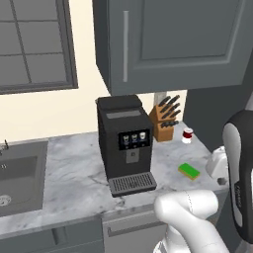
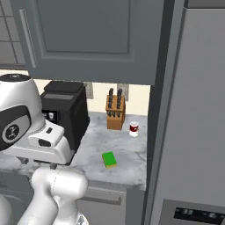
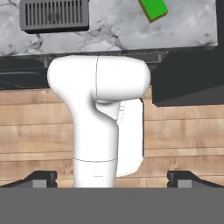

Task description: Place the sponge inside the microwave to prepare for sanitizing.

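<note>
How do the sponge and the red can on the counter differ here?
The sponge is a flat green block with a yellow underlayer, lying flat; the can is a small red and white cylinder standing upright. The sponge sits nearer the counter's front edge, the can back by the knife block. Both rest untouched on the marble counter.

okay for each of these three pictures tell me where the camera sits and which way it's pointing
Left base view: behind the arm's left, facing the marble counter; white arm lower right.
Right base view: behind its right, same counter; arm lower left.
Hand view: on the hand, facing down past the counter edge to wood floor; gripper at bottom.
Shared: flat green sponge, black coffee machine.
</note>
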You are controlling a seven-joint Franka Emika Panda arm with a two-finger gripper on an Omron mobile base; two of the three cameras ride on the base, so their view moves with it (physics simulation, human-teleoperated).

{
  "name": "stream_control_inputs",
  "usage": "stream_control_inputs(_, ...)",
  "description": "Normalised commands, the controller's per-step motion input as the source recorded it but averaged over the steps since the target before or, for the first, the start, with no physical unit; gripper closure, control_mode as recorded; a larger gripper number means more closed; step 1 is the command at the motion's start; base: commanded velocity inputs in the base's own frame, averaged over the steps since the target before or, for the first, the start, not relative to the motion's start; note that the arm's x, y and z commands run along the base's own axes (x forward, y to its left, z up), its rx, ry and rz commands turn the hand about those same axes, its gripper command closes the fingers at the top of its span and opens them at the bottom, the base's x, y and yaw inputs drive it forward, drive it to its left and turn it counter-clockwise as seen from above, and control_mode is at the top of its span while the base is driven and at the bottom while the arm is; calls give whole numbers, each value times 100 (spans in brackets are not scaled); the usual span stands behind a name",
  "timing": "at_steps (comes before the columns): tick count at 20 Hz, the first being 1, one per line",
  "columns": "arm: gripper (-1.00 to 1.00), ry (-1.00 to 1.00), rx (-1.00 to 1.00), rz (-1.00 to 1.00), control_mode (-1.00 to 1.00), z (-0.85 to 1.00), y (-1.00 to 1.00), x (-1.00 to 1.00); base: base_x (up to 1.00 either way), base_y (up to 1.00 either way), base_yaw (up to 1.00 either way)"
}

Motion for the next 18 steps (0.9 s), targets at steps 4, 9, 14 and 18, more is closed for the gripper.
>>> stream_control_inputs(4,-100,0,0,0,100,0,0,0,0,0,2)
stream_control_inputs(9,-100,0,0,0,100,0,0,0,0,0,0)
stream_control_inputs(14,-100,0,0,2,-100,0,-3,6,16,-1,3)
stream_control_inputs(18,-100,0,0,13,-100,0,-23,12,0,0,0)
